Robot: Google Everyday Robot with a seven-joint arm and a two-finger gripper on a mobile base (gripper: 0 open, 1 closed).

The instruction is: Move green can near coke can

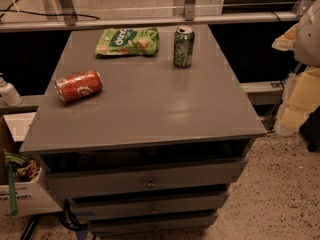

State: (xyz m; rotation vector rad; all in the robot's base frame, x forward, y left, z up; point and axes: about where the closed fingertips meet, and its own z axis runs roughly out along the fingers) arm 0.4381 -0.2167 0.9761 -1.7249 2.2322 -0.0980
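Standing upright close to the far right corner of the grey worktop [160, 111], the green can [183, 47] is showing its silver top and its mottled side. The coke can [78, 86] is lying on its side near the left edge, its white round logo facing up and its long axis running roughly along the front edge. The two cans are sitting well apart, with bare worktop between them. A flat green snack bag [128, 41] is resting by the far edge, just to the left of the green can and not touching it.

The right gripper is appearing at the right border of the view, its jaws standing wide open and holding nothing. Its pale rounded shape [309, 31] is showing beyond the worktop's right edge.

Under the front edge, three drawer fronts [150, 181] are stepping back one below the other. A cardboard box [22, 191] is sitting on the floor off the front left corner, and a white bottle [7, 91] is standing beyond the left edge.
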